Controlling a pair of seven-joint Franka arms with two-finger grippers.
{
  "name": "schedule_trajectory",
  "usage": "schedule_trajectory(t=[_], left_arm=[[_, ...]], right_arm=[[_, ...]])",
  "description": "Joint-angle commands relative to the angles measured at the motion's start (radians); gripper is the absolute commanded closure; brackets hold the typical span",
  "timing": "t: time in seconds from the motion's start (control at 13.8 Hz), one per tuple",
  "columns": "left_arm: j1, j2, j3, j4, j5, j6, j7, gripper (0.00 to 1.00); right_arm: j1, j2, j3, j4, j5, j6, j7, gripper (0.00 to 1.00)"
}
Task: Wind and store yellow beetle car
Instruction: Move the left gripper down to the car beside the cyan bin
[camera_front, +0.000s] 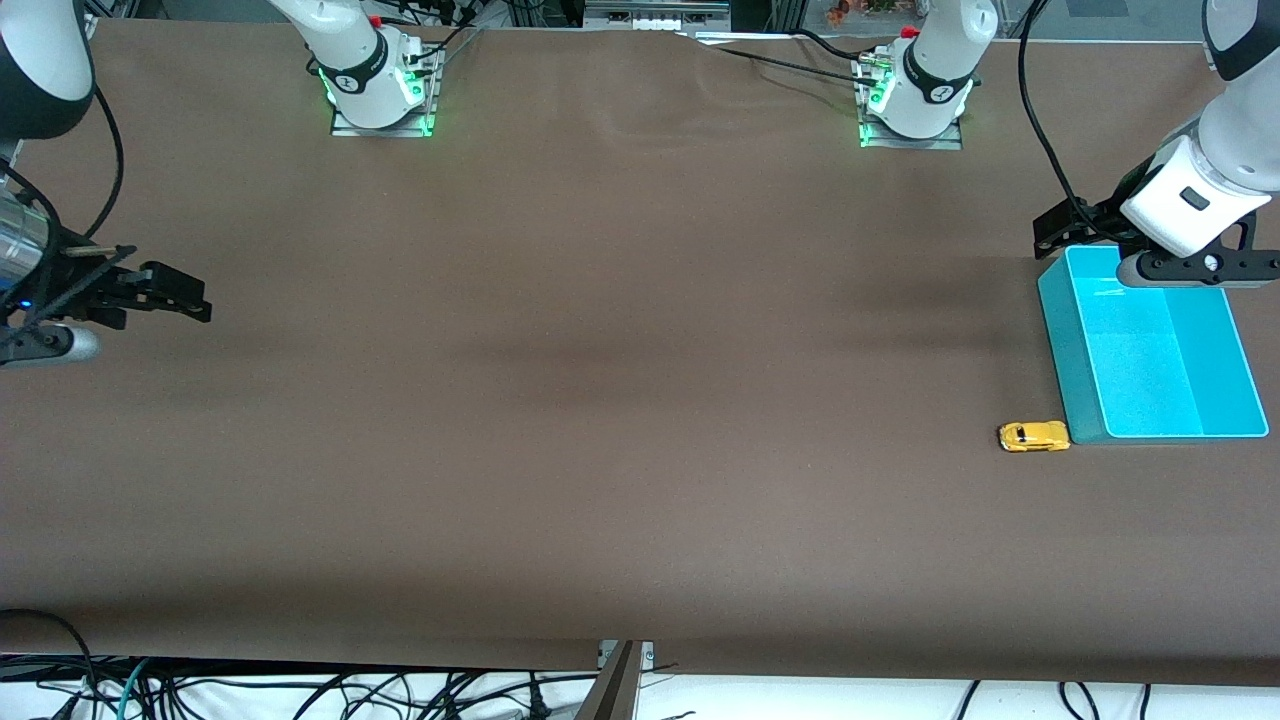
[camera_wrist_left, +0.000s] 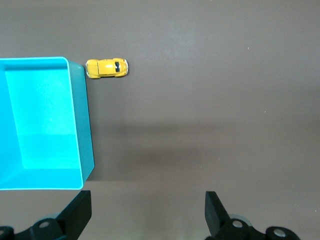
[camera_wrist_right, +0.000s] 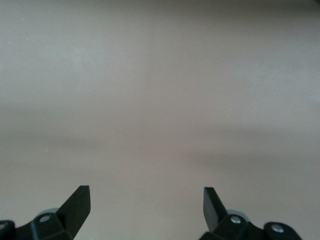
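The yellow beetle car (camera_front: 1034, 437) (camera_wrist_left: 106, 68) rests on its wheels on the brown table, close beside the corner of a teal bin (camera_front: 1065, 360) (camera_wrist_left: 86, 125) that lies nearest the front camera. My left gripper (camera_front: 1062, 232) (camera_wrist_left: 147, 210) hangs open and holds nothing. It is over the table at the bin's edge farthest from the front camera, well apart from the car. At the right arm's end of the table my right gripper (camera_front: 185, 295) (camera_wrist_right: 146, 205) waits, open and holding nothing, with only bare table under it.
The teal bin holds nothing and stands at the left arm's end of the table. Both arm bases (camera_front: 380, 90) (camera_front: 915, 100) stand along the edge farthest from the front camera. Cables hang below the table's near edge.
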Motion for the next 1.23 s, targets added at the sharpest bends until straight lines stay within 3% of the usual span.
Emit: schedule_trajectory(t=[0.0, 0.29, 0.58, 0.87, 1.01, 1.16], left_arm=[[0.004, 0.041, 0.0, 0.015, -0.017, -0.015, 0.025, 0.0], [0.004, 0.056, 0.0, 0.015, -0.016, -0.013, 0.025, 0.0], [0.013, 0.051, 0.002, -0.022, -0.005, 0.049, 0.03, 0.0], [0.061, 0.058, 0.002, -0.244, -0.007, 0.366, 0.224, 0.0], [0.073, 0.068, 0.002, -0.353, -0.005, 0.465, 0.273, 0.0], [0.073, 0.084, 0.002, -0.382, -0.002, 0.499, 0.408, 0.0]], right_arm=[[-0.006, -0.014, 0.006, 0.014, -0.026, -0.03, 0.016, 0.0], [-0.006, -0.067, 0.004, -0.026, -0.026, -0.066, 0.16, 0.0], [-0.008, -0.11, 0.004, -0.086, -0.026, -0.071, 0.151, 0.0], [-0.011, -0.11, -0.005, -0.091, -0.025, -0.076, 0.062, 0.0], [-0.014, -0.089, -0.012, -0.08, -0.023, -0.077, 0.059, 0.0], [-0.015, -0.089, -0.012, -0.078, -0.023, -0.076, 0.056, 0.0]])
